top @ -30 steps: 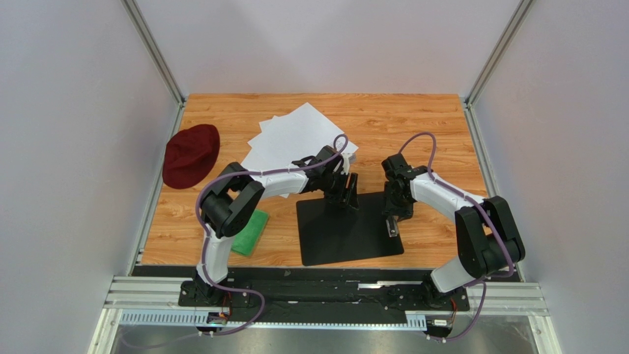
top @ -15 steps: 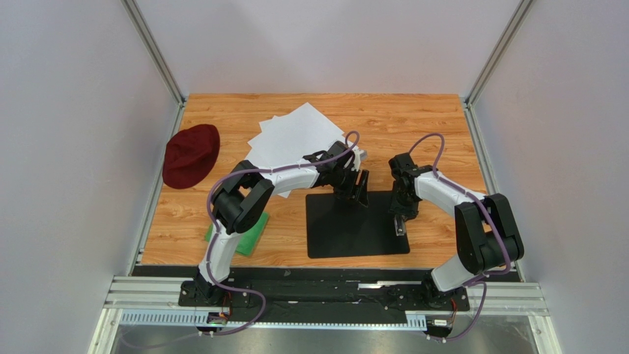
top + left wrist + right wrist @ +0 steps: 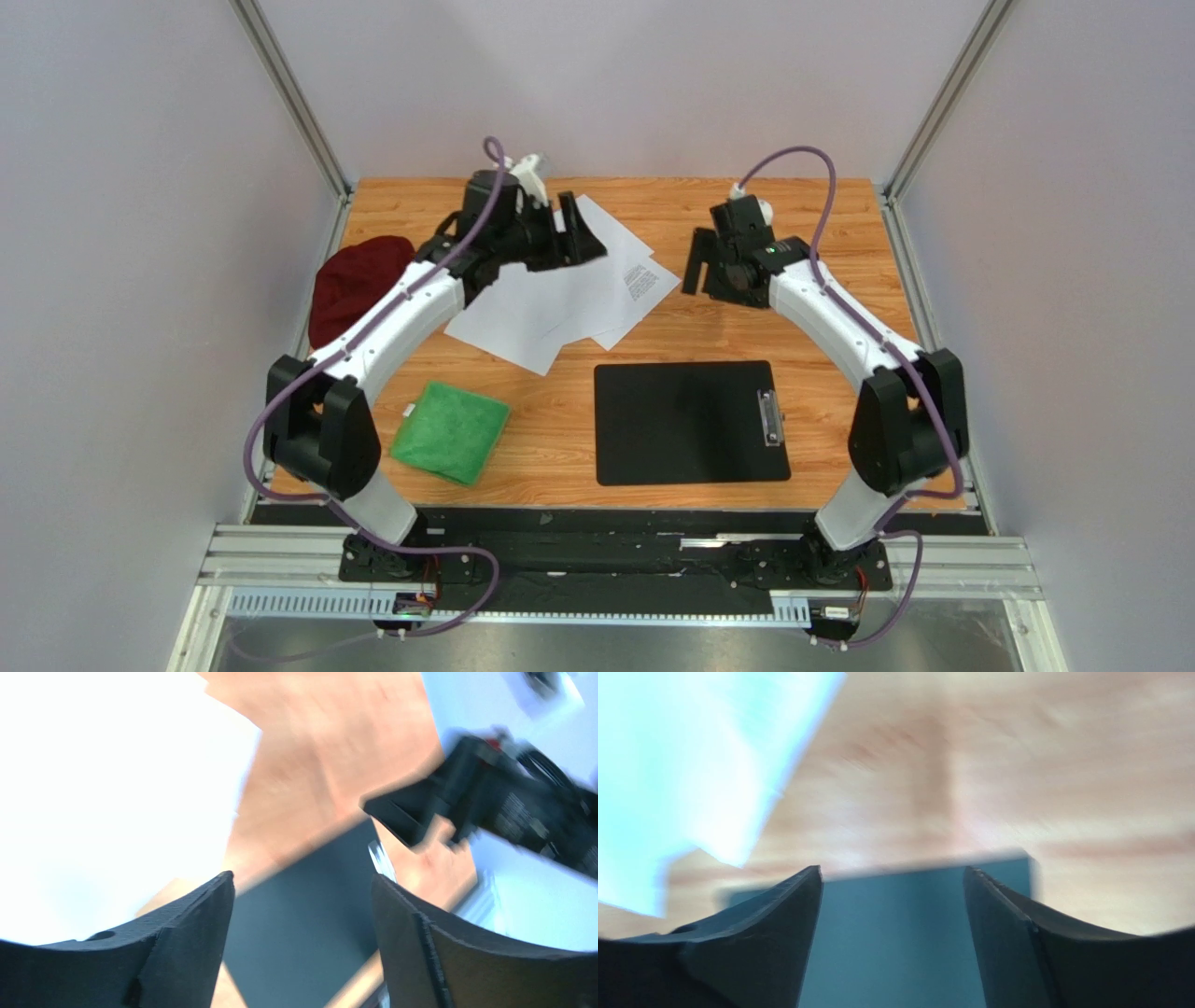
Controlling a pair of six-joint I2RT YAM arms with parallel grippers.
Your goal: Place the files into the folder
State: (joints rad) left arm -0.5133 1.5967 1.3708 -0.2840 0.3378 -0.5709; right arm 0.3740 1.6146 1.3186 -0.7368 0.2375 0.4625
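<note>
The black folder [image 3: 685, 423] lies flat and closed at the table's front centre, its metal clip [image 3: 767, 417] on the right edge. The files [image 3: 554, 305], several overlapping white sheets, lie behind it to the left; one shows a small text block [image 3: 643, 284]. My left gripper [image 3: 586, 233] hangs open above the sheets' far corner, holding nothing. My right gripper [image 3: 697, 266] is open and empty, raised to the right of the sheets. In the left wrist view the left gripper [image 3: 302, 877] frames the folder [image 3: 302, 945], with the sheets [image 3: 105, 798] on the left. The right gripper [image 3: 892, 870] also looks down on the folder [image 3: 892, 945].
A dark red hat [image 3: 354, 277] sits at the left edge, partly behind my left arm. A green cloth [image 3: 449, 431] lies left of the folder. Grey walls close in both sides and the back. A metal rail [image 3: 617, 560] runs along the front.
Both arms have lifted off the folder and swung to the back of the table, their jaws opening wider. The folder ends up a little further right, squared to the table edge.
</note>
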